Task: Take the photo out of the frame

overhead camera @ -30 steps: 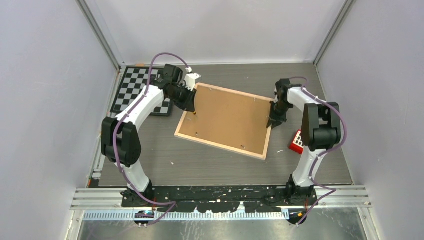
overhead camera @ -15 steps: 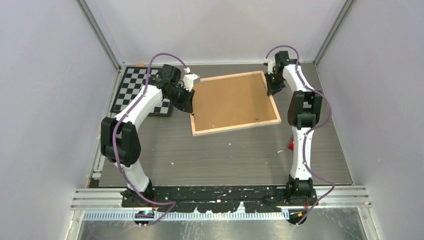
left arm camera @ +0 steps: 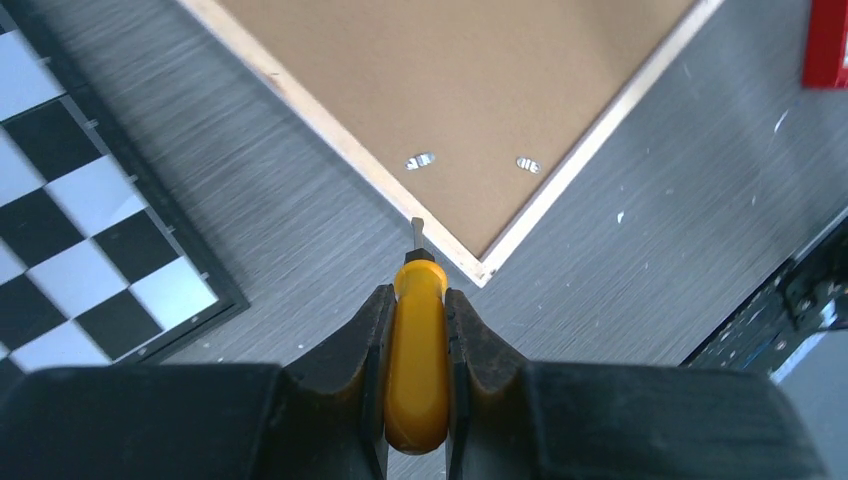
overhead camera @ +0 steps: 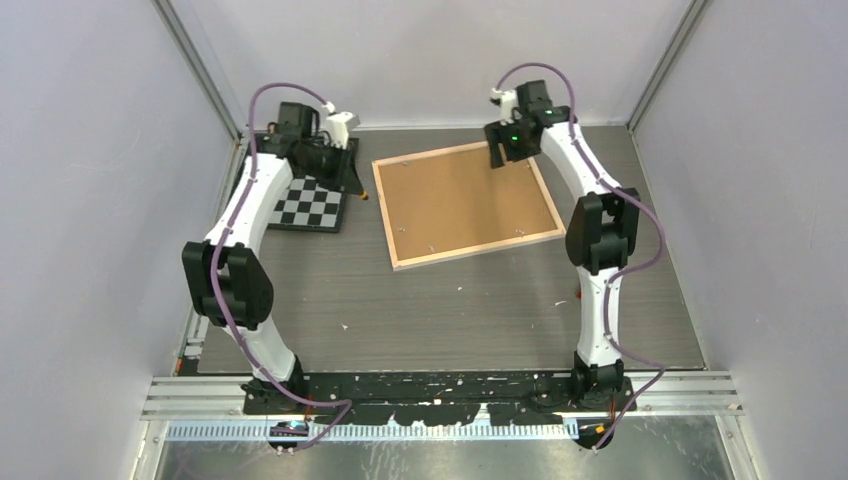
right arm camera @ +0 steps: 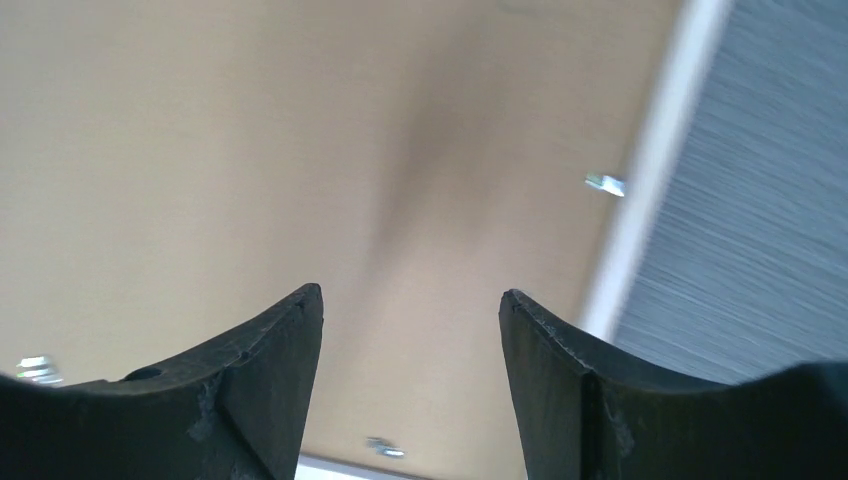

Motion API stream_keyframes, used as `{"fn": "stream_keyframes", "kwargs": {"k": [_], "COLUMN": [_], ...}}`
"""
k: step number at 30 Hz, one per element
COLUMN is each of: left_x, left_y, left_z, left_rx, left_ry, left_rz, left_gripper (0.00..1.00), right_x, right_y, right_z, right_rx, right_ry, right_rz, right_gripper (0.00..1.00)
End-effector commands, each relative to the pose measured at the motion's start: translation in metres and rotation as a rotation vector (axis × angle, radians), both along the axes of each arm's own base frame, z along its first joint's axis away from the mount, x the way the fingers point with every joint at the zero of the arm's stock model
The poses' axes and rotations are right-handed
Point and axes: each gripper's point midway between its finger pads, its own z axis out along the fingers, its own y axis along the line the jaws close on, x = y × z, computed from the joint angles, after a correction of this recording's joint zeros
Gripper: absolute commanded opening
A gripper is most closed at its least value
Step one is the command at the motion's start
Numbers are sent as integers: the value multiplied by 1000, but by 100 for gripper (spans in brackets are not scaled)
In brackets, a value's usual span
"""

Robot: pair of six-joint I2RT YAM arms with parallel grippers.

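Checkerboard (overhead camera: 312, 208) lies left of the face-down frame (overhead camera: 465, 205). Left claw (left arm camera: 415, 295), gripping a screwdriver (left arm camera: 417, 350), has backed off it; right claw (right arm camera: 410, 300) has opened.

A black-and-white checkerboard (overhead camera: 312, 205) lies flat at ten o'clock on the grey surface (overhead camera: 440, 310). In the left wrist view, a yellow-handled screwdriver (left arm camera: 417, 350) points toward twelve o'clock, and a red object (left arm camera: 828, 45) sits at two o'clock.

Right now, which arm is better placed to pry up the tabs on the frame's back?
Left, probably. The left gripper holds a yellow-handled screwdriver, its tip raised in the air off the frame's left side, away from the metal tabs. The right gripper hangs open and empty over the frame.
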Motion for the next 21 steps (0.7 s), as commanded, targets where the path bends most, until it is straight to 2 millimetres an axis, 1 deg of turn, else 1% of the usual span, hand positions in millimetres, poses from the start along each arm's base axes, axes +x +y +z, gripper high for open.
{"fn": "stream_keyframes", "kwargs": {"k": [1,5,8,12,13,17,21], "left_x": [3,7,-1,-14,-18,-39,-63], "left_y": [36,84,106,118,119,125,130], "left_z": [45,58,61,57,57,58,55], "left_rx": [-75,-101,-109,-124,-127,-130,-133], "left_ry": [-17,-34,-55,-45,-49,-55,-50], "left_rz": [133,291,351,408,413,425,421], "left_gripper": [0,0,0,0,0,0,0], "right_x": [-25,-40,-43,-41,-40,-44,-54], "right_y": [100,163,200,238,249,277,303], "right_z": [61,58,54,35,34,16,4], "right_rx": [173,234,251,273,279,279,285], "right_ry": [-93,-75,-77,-67,-76,-63,-58], "right_rz": [105,127,135,138,136,136,170], "right_gripper": [69,69,69,70,70,70,69]}}
